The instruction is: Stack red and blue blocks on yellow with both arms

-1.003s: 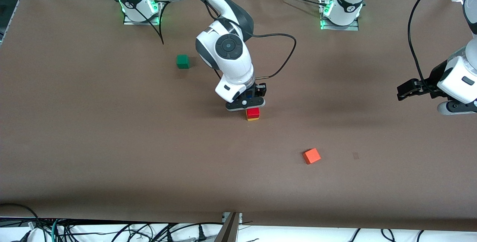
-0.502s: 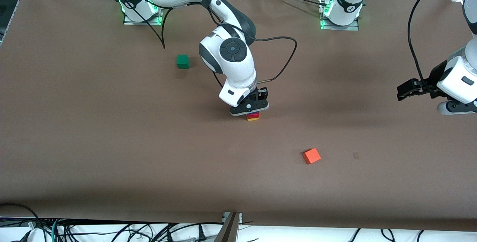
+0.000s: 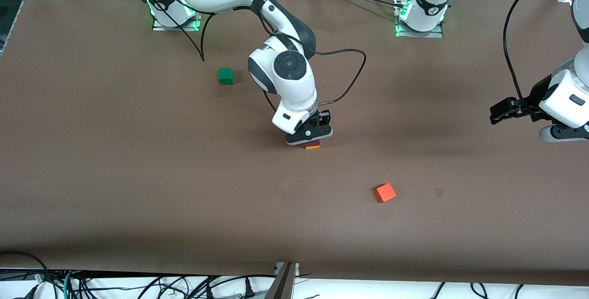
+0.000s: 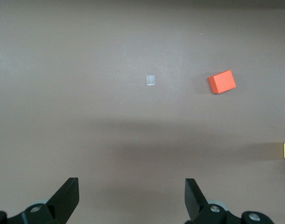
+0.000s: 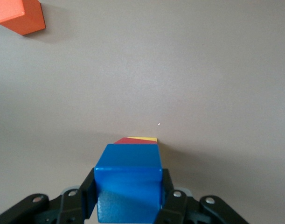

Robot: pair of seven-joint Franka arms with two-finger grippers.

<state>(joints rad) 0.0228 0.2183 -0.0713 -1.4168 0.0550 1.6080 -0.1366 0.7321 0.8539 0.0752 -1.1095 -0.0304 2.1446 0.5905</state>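
Observation:
My right gripper (image 3: 309, 136) is shut on the blue block (image 5: 128, 179), its fingers (image 5: 88, 195) pressed on two opposite sides. It holds the block low over the stack in the middle of the table. There the red block (image 3: 314, 142) rests on the yellow block (image 3: 312, 147). Only thin edges of red (image 5: 125, 140) and yellow (image 5: 145, 138) show past the blue block, and I cannot tell whether blue touches red. My left gripper (image 3: 496, 114) hangs open and empty (image 4: 132, 196) over the left arm's end of the table, waiting.
An orange cube (image 3: 384, 192) lies nearer the front camera than the stack, toward the left arm's end; it shows too in the wrist views (image 4: 222, 82) (image 5: 20, 16). A green cube (image 3: 225, 76) sits near the right arm's base. Black cables trail from both arms.
My right gripper has come down with the blue block onto the stack, so the red block is now almost hidden under the hand. The left arm has not moved.

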